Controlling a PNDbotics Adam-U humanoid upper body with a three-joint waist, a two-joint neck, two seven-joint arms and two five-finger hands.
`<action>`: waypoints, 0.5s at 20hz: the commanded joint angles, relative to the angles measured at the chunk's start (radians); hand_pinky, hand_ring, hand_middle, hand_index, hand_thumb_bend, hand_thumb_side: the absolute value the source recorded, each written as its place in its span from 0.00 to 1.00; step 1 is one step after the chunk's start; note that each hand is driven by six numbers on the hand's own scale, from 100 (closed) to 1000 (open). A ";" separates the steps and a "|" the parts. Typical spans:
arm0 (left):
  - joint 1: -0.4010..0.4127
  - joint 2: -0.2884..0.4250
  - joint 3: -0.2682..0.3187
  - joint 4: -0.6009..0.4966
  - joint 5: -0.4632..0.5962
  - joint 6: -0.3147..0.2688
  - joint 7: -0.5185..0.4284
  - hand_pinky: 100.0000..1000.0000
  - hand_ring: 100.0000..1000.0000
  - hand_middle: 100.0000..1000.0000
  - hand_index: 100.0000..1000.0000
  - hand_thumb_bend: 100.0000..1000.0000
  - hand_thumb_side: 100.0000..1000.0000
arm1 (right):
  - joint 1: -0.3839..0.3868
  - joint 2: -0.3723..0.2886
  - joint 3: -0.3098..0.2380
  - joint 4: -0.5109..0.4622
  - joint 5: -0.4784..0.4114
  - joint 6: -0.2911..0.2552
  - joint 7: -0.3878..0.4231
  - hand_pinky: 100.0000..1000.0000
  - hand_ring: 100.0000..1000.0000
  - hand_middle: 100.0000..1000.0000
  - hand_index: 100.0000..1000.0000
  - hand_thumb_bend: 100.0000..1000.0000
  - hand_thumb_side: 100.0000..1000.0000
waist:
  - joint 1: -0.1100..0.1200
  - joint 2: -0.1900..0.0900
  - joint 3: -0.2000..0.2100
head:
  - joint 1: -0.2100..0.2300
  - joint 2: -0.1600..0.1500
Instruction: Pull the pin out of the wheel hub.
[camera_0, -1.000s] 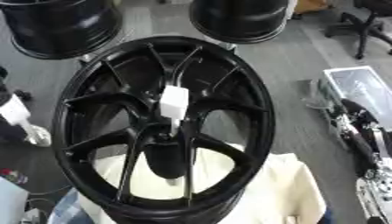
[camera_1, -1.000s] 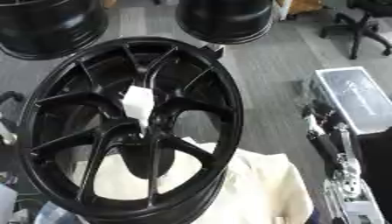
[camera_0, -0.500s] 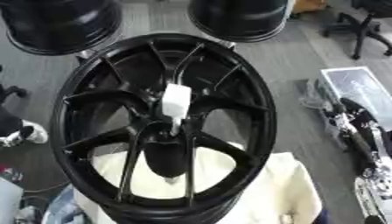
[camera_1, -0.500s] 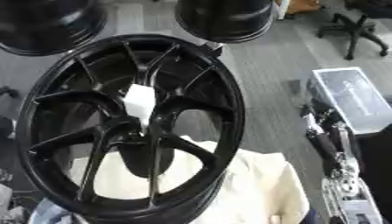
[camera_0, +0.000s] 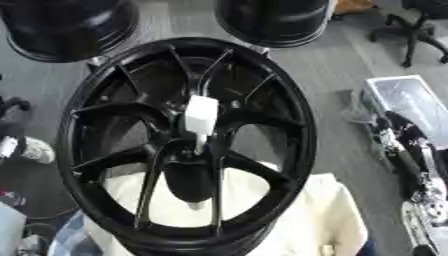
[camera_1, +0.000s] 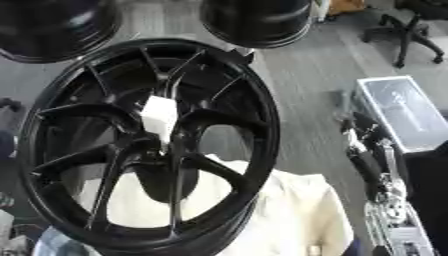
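Pin (camera_0: 200, 116), white and blocky at its top with a thin stem below, stands in the middle of the wheel hub (camera_0: 185, 142), its lower end going down into the hub's dark centre. That hub is a large black spoked wheel lying face up and filling most of the view, its thin spokes fanning out from the centre to a glossy rim. Under the hub's near half lies a cream cloth (camera_1: 293, 215), showing pale through the gaps between the spokes and spreading out past the rim on the near right. Nothing touches the pin. To the right of the hub, well apart from it, the robot's right arm (camera_1: 374, 165) shows as black and silver parts running down the edge of the view; the right hand cannot be made out there, so whether its fingers are spread or curled cannot be told. The left hand shows in neither view. Beyond the hub, at the far edge, stand two more black wheels (camera_0: 273, 20), one to the far left and one near the middle. Right of the hub and just behind the arm sits a grey case (camera_1: 404, 111) on the grey floor, and an office chair (camera_0: 418, 25) stands at the far right corner.
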 joint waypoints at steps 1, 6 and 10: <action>-0.009 -0.077 0.034 -0.102 0.011 0.013 0.044 0.67 0.80 0.67 0.78 0.27 0.77 | -0.011 -0.004 -0.007 -0.021 -0.006 -0.002 -0.001 0.78 0.73 0.70 0.82 0.10 0.43 | -0.001 -0.009 0.001 | -0.003 -0.011; -0.014 -0.156 0.025 -0.127 0.032 0.048 0.078 0.65 0.79 0.65 0.75 0.25 0.77 | -0.014 -0.002 -0.004 -0.021 -0.008 -0.002 0.003 0.78 0.73 0.70 0.82 0.10 0.43 | -0.006 -0.006 0.002 | 0.008 -0.002; -0.007 -0.170 0.008 -0.125 0.039 0.050 0.081 0.66 0.80 0.67 0.78 0.25 0.78 | -0.015 0.001 -0.003 -0.023 -0.007 -0.002 0.004 0.78 0.73 0.70 0.82 0.10 0.43 | -0.004 -0.003 -0.002 | 0.012 0.003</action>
